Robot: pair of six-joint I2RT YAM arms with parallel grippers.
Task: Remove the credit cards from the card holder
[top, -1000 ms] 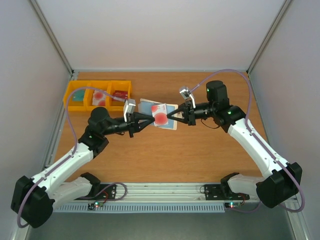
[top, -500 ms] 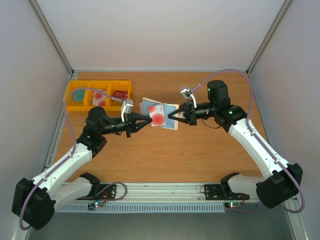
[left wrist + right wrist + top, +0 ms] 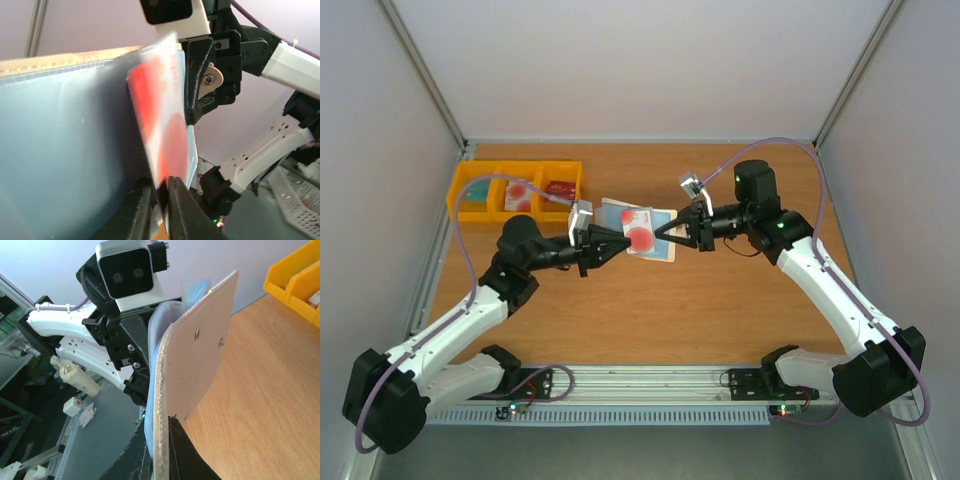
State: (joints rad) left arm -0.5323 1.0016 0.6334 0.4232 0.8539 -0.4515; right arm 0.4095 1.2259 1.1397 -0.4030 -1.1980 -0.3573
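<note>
Shifted slightly rightward, the jaws of the left gripper are clamped on a blurred credit card, its lower edge hidden. The card holder is pinched above the tabletop by the closed right gripper; pocket contents are obscured.

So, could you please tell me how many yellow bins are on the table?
3, in a row at the far left of the table: left bin, middle bin with a red-marked card inside, right bin. None appears hidden.

Top cam overhead; wrist cams close, opposed, sharing card holder
</note>
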